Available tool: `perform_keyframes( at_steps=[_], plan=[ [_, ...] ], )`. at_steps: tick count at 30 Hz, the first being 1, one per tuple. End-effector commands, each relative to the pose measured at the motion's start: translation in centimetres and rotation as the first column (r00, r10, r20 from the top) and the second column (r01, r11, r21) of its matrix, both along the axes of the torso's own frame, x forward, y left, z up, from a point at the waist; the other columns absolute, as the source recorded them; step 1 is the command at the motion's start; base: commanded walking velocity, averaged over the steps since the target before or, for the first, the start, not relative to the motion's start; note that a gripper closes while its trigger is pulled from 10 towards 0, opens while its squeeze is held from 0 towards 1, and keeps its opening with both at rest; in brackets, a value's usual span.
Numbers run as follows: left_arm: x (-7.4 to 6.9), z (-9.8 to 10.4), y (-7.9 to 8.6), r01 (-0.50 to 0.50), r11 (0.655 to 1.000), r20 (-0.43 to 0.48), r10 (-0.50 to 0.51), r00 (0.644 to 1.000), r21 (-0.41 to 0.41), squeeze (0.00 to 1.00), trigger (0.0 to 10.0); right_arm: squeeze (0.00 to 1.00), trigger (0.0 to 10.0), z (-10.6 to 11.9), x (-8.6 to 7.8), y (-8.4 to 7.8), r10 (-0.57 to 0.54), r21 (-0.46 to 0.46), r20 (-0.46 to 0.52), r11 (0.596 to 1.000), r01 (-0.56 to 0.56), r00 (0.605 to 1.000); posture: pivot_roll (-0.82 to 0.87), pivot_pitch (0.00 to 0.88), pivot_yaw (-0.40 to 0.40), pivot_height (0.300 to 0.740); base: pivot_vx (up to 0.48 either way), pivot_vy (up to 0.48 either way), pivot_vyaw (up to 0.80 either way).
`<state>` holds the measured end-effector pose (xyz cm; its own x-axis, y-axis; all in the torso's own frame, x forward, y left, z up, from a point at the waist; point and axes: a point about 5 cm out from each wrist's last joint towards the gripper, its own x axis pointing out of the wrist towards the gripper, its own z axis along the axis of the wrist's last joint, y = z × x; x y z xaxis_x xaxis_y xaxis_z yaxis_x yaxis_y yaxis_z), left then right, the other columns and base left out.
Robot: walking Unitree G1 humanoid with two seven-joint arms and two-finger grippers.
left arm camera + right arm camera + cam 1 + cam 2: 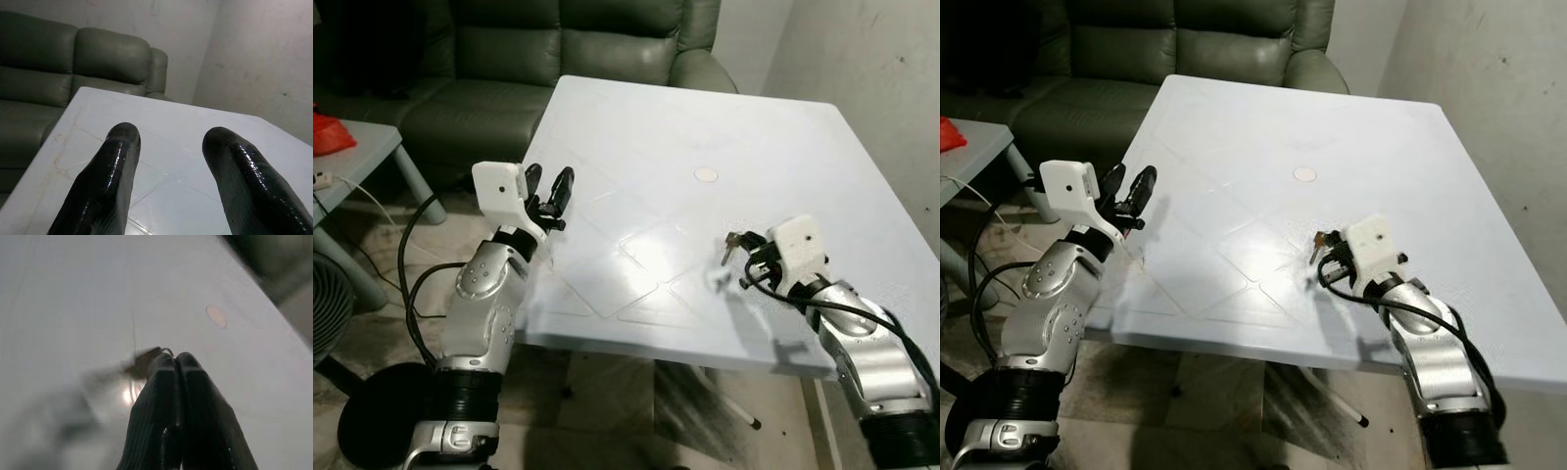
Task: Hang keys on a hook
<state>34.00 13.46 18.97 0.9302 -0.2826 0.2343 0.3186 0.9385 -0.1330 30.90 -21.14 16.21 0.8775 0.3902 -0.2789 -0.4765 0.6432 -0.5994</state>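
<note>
A small bunch of keys (732, 246) hangs just above the white table (705, 127), near its front right part. My right gripper (747, 253) is shut on the keys; in the right wrist view the two fingers (177, 382) press together with the key ring (146, 360) poking out at their tips. My left gripper (548, 190) is raised at the table's left edge, open, its fingers (115, 166) spread apart with nothing between them.
A round cap (706, 175) marks the table's middle. A dark green sofa (509, 59) stands behind the table. A grey side table (362, 147) with a red item (328, 132) is at the left, cables on the floor below. A wall (871, 69) runs along the right.
</note>
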Motion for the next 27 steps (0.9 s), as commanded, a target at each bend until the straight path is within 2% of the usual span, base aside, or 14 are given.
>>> perform_keyframes(
  at_steps=[1,4,6,7,8,11,15,16,18,21,23,25,26,27],
  plan=[
    [0.2,0.5,-0.4,0.007,1.0,0.016,-0.008,1.0,0.01,0.0,10.0,0.0,10.0,0.6,-0.4,-0.6,0.051,-0.115,-0.061,0.992,-0.058,0.997,-0.15,0.013,-0.046,0.724,0.0,0.0,0.0],
    [0.2,0.5,-0.6,0.009,1.0,0.018,-0.009,1.0,-0.004,0.0,10.0,0.0,10.0,0.9,-1.1,-1.4,0.094,-0.173,-0.14,0.978,-0.118,0.986,-0.15,0.011,-0.051,0.724,0.0,0.0,0.0],
    [0.1,0.5,-0.7,0.009,1.0,0.02,-0.009,1.0,-0.01,0.0,10.0,0.0,10.0,1.7,-2.0,-0.7,0.189,0.03,-0.205,0.982,-0.187,0.96,-0.15,0.007,-0.061,0.724,0.0,0.0,0.0],
    [0.1,0.5,-0.7,0.009,1.0,0.02,-0.009,1.0,-0.01,0.0,10.0,0.0,10.0,1.7,-2.0,-0.7,0.189,0.03,-0.205,0.982,-0.187,0.96,-0.15,0.007,-0.061,0.724,0.0,0.0,0.0],
    [0.1,0.4,-0.8,0.01,1.0,0.02,-0.009,1.0,-0.015,0.0,10.0,0.0,10.0,2.5,-2.7,0.3,0.287,0.241,-0.224,0.942,-0.232,0.931,-0.15,0.007,-0.061,0.724,0.0,0.0,0.0],
    [0.0,0.5,-1.0,0.014,0.999,0.024,-0.013,1.0,-0.034,0.0,10.0,0.0,10.0,3.7,-3.6,1.6,0.442,0.534,-0.187,0.796,-0.287,0.877,-0.15,0.002,-0.067,0.724,0.0,0.0,0.0],
    [0.0,0.4,-1.1,0.013,0.999,0.025,-0.012,1.0,-0.032,0.0,10.0,0.0,10.0,5.4,-1.8,3.1,0.346,0.818,0.001,0.539,-0.199,0.938,-0.15,0.0,-0.068,0.724,0.0,0.0,0.0],
    [0.0,0.6,-1.1,0.013,0.999,0.027,-0.012,1.0,-0.033,0.0,10.0,0.0,10.0,6.1,-1.2,3.7,0.256,0.866,0.078,0.461,-0.193,0.964,-0.15,0.0,-0.066,0.724,0.0,0.0,0.0],
    [0.0,0.6,-1.1,0.011,0.999,0.028,-0.011,1.0,-0.03,0.0,10.0,0.0,10.0,6.0,-0.8,4.4,0.188,0.917,0.079,0.372,-0.146,0.979,-0.15,0.001,-0.06,0.724,0.0,0.0,0.0],
    [0.1,0.6,-0.9,0.01,0.999,0.029,-0.009,1.0,-0.032,0.0,10.0,0.0,10.0,5.9,-0.2,4.4,0.04,0.947,0.088,0.307,-0.096,0.995,-0.15,0.007,-0.054,0.724,0.0,0.0,0.0],
    [0.1,0.8,-0.8,0.01,1.0,0.034,-0.009,0.999,-0.027,0.0,10.0,0.0,10.0,5.3,0.1,4.2,-0.135,0.955,0.073,0.296,-0.03,0.988,-0.15,0.013,-0.046,0.724,0.0,0.0,0.0],
    [0.1,0.8,-0.7,0.01,1.0,0.035,-0.009,0.999,-0.026,0.0,10.0,0.0,10.0,5.1,0.1,4.2,-0.176,0.954,0.068,0.3,-0.012,0.982,-0.15,0.015,-0.044,0.724,0.0,0.0,0.0],
    [0.0,0.9,-0.5,0.005,0.999,0.041,-0.003,0.999,-0.031,0.0,10.0,0.0,10.0,4.6,0.0,4.2,-0.264,0.927,0.086,0.376,0.021,0.961,-0.14,0.019,-0.041,0.724,0.0,0.0,0.0],
    [-0.1,0.9,-0.4,0.004,0.999,0.041,-0.003,0.999,-0.034,0.0,10.0,0.0,10.0,4.4,-0.1,4.2,-0.281,0.915,0.097,0.402,0.025,0.955,-0.14,0.019,-0.041,0.724,0.0,0.0,0.0]
  ],
)
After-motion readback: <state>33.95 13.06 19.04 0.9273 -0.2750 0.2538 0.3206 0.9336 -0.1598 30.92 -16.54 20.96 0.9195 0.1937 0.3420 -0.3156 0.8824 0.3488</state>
